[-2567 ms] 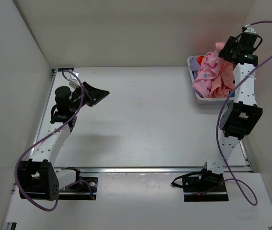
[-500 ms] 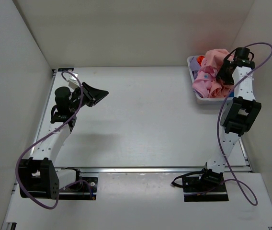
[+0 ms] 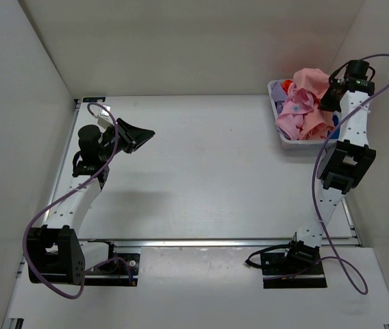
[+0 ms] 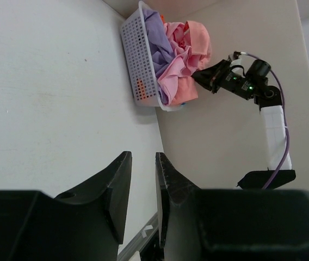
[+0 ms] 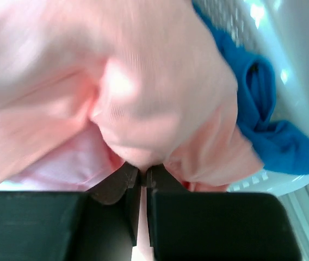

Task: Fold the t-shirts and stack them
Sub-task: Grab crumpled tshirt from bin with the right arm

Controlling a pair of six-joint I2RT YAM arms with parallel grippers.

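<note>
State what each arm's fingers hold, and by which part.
The right fingers pinch a bunched fold of the salmon shirt; the left fingers hold nothing.

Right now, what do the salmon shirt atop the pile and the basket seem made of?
Salmon shirt: soft matte knit, probably cotton; it bunches into loose rounded folds. Basket: white plastic by the look, faintly glossy; stiff walls pierced with regular holes.

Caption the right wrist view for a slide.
Right gripper shut on the salmon-coral t-shirt; blue t-shirt beside it in the white basket.
</note>
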